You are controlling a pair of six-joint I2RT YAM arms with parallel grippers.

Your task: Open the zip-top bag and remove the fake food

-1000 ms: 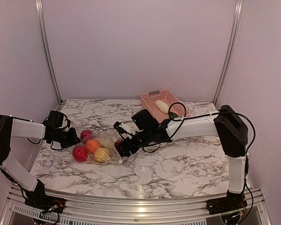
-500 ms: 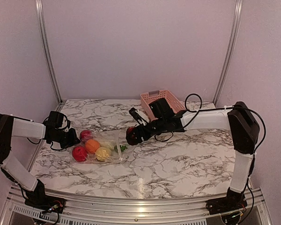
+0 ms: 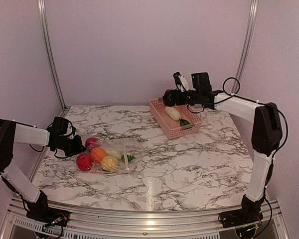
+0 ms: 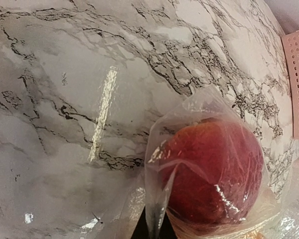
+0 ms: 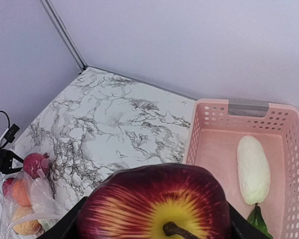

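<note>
Several fake food pieces wait in the opened zip-top bag, its left end pinched by the left gripper, while the right gripper clamps an apple above the part-filled far basket.

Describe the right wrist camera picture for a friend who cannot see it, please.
A dark red and yellow fake apple, stem toward the camera, fills the bottom, gripped by the right end effector. Beyond it, a pink basket holds a pale vegetable and a green leaf. At far left, on the marble table, lies a zip-top bag with more fruit.
</note>
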